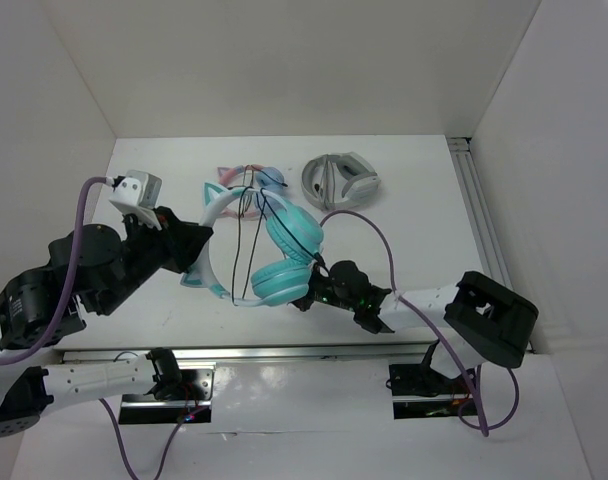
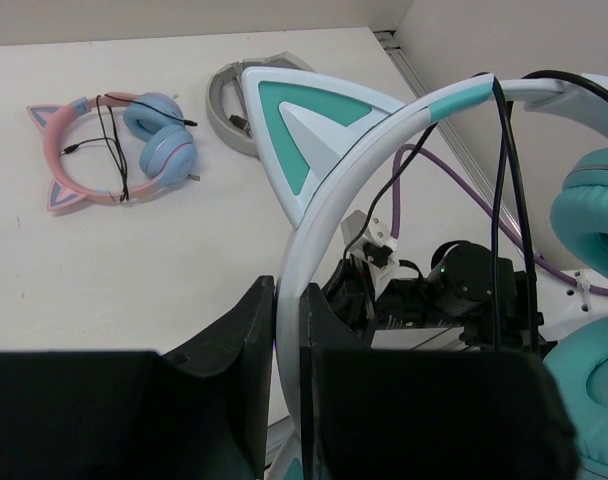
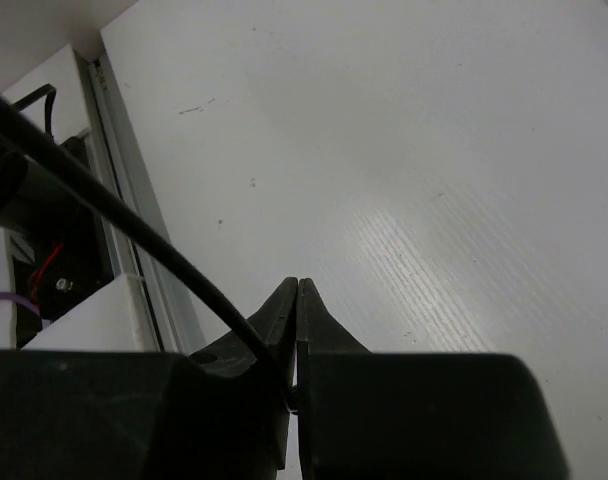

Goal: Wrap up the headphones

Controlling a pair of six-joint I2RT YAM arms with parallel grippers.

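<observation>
- Clamping the pale white-teal plastic headband of the teal cat-ear over-ear headphones, the left gripper has its jaws pressed tight on the band's left side.
- The headphones are held in the air between the two arms, cups to the right. The pink-and-blue cat-ear headphones and the grey-and-white headphones lie just beyond, on the far side.
- The right gripper, just near-right of the cups, has its jaws narrowed to a slit. The thin black cable runs straight into that pinch, so it looks held.
- Strands of cable already cross the band, so I judge this mid-wrap, with another turn in hand.
- The next move calls for carrying the cable over the band under light tension, with the left grip steady and no snag on the pointed cat ear.
</observation>
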